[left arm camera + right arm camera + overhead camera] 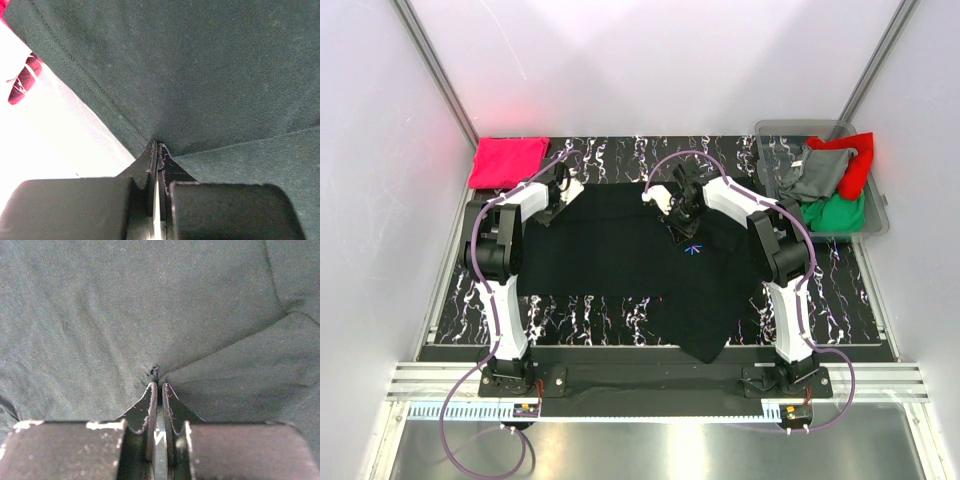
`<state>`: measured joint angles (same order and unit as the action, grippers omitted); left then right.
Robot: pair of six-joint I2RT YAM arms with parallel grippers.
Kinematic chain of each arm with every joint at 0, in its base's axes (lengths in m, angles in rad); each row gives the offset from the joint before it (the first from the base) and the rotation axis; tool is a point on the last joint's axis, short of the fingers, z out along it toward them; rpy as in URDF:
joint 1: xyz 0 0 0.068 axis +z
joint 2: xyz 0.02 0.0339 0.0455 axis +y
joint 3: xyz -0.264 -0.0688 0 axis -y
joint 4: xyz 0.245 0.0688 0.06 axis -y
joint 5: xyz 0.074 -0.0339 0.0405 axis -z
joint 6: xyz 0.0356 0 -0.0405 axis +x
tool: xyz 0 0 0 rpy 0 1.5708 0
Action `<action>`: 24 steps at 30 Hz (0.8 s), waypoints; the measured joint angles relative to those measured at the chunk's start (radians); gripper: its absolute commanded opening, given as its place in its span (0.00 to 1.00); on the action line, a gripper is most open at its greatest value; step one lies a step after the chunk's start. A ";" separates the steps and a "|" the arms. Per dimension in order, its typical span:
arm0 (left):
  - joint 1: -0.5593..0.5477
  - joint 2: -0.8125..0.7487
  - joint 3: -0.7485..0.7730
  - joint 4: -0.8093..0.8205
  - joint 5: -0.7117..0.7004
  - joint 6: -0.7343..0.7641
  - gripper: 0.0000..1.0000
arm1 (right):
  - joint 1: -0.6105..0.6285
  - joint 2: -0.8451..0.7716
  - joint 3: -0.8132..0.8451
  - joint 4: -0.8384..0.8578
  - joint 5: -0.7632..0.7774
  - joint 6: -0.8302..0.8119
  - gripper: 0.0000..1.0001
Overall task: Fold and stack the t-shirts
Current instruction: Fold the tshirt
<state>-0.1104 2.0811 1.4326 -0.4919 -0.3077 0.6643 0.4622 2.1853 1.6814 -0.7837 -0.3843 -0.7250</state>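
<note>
A large black t-shirt (620,270) lies spread over the middle of the table, its light-blue asterisk mark (692,249) facing up. At the shirt's back left corner my left gripper (553,212) is shut on the hemmed edge (100,85); the wrist view has its tips (158,146) pinching that cloth. Near the shirt's back middle my right gripper (678,225) presses down, and its tips (158,386) are closed on a small puckered fold of the black t-shirt (150,315). A pink-red t-shirt (508,160) lies folded at the back left.
A clear bin (770,135) at the back right holds grey (820,172), red (855,160) and green (842,212) tees. The black marbled mat (580,310) shows around the shirt. A bit of the pink-red tee (22,82) shows beside the left gripper. White walls close the back and both sides.
</note>
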 measured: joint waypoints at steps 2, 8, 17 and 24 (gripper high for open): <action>0.000 0.000 0.000 0.000 0.000 0.000 0.00 | 0.001 0.000 0.000 0.000 0.000 0.003 0.08; 0.000 0.000 0.000 0.000 0.000 0.000 0.00 | 0.008 -0.006 0.000 -0.008 0.000 0.010 0.09; 0.000 0.000 0.000 0.000 0.000 0.000 0.00 | 0.046 -0.030 0.000 -0.051 -0.002 0.027 0.08; 0.000 0.000 0.001 -0.001 0.000 0.000 0.00 | 0.048 -0.043 0.024 -0.085 -0.003 0.054 0.08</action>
<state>-0.1104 2.0811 1.4334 -0.4927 -0.3077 0.6640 0.5098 2.1426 1.7058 -0.8684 -0.3870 -0.6712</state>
